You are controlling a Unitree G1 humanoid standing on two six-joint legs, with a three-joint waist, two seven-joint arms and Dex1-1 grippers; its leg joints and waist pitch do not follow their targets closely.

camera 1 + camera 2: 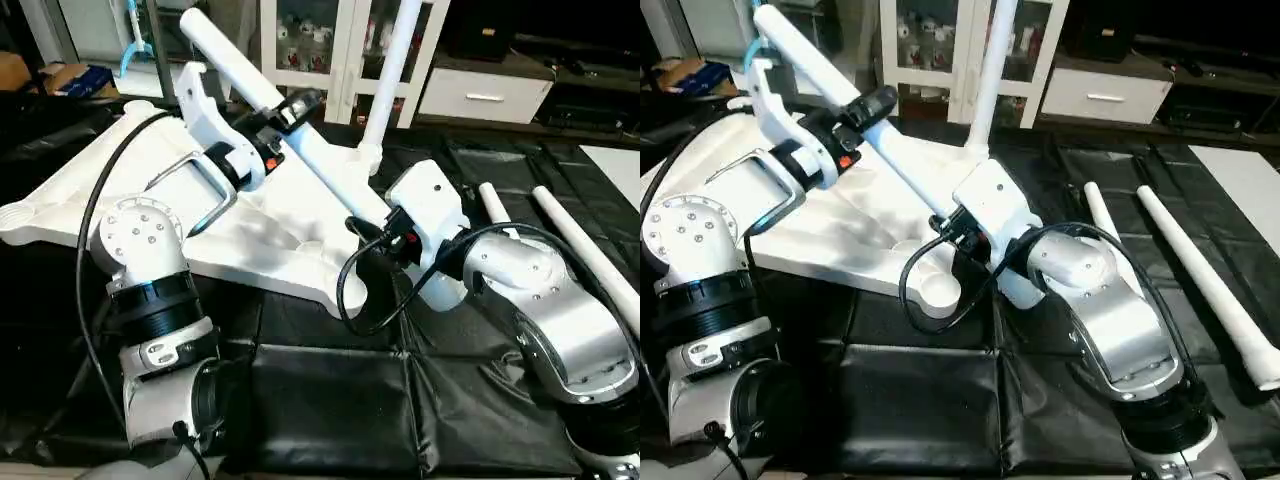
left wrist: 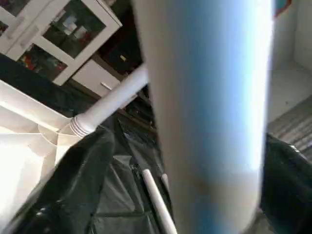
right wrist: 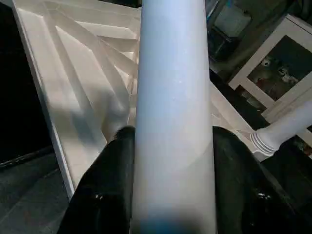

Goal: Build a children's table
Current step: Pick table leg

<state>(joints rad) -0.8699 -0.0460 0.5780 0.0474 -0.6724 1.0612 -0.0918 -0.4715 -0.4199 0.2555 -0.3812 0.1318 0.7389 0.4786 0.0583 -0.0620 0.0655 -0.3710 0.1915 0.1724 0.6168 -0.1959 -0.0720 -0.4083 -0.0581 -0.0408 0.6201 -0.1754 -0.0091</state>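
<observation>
Right gripper (image 3: 173, 195) clamps a long white tapered plastic leg (image 1: 855, 115) (held slanted); left gripper (image 1: 292, 112) is spread around it, above the white ribbed tabletop (image 1: 120, 215).

A home living room: a white glass-fronted display cabinet (image 1: 330, 50) holding small ornaments stands at the back, beside a low white drawer unit (image 1: 480, 95) and a dark low media stand (image 1: 590, 105).

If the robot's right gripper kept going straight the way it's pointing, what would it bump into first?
Probably the white table top. The right gripper already grips a slanted table leg, and its wrist view looks past that leg onto the top's ribbed underside. Depth is hard to judge.
</observation>
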